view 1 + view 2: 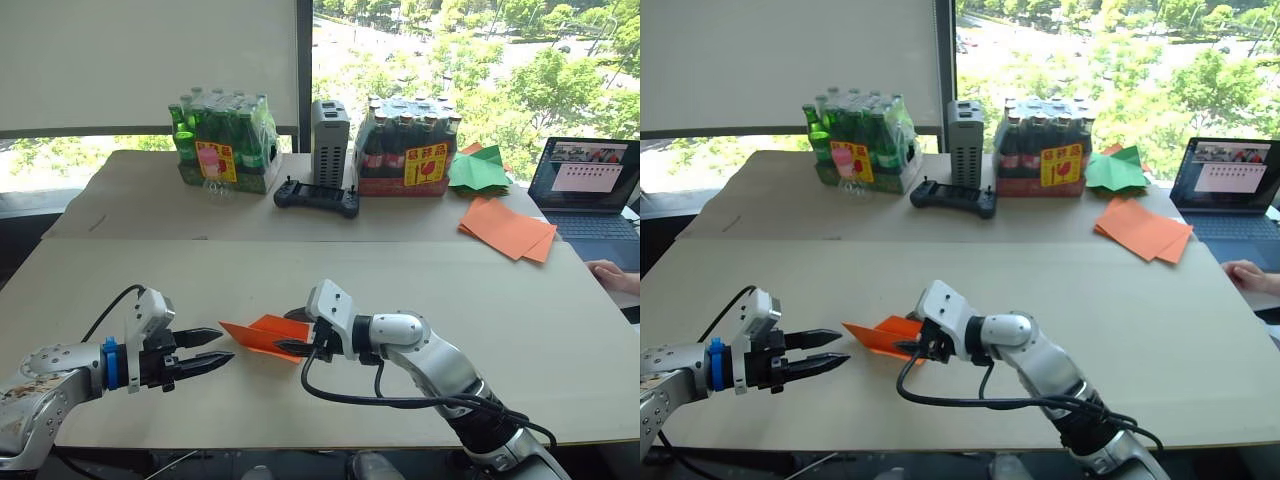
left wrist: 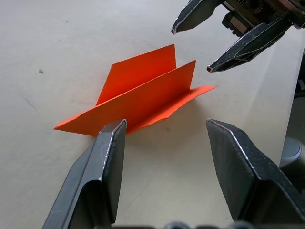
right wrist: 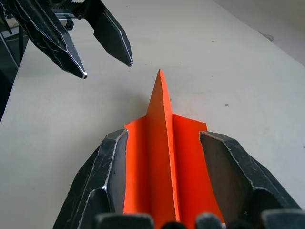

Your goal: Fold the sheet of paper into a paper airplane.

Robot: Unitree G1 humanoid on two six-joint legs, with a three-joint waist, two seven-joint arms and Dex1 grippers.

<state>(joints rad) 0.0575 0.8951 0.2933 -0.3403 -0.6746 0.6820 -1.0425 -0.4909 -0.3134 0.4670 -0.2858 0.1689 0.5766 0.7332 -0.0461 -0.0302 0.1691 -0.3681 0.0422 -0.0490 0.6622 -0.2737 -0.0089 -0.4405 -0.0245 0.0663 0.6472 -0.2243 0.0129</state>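
Orange paper airplane [image 2: 143, 98] on pale surface [image 1: 450, 300], upright centre fin, flat wings, sharp nose, right tool [image 3: 164, 157] open astride tail, left tool [image 1: 205, 352] open, empty, near nose.

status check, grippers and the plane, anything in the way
Both grippers open: left gripper short of the nose, right gripper straddling the tail. Paper airplane folded, lying on table. Nothing in the way.

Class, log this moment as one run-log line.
paper airplane: folded, on table | left gripper: open, near nose | right gripper: open, straddling tail
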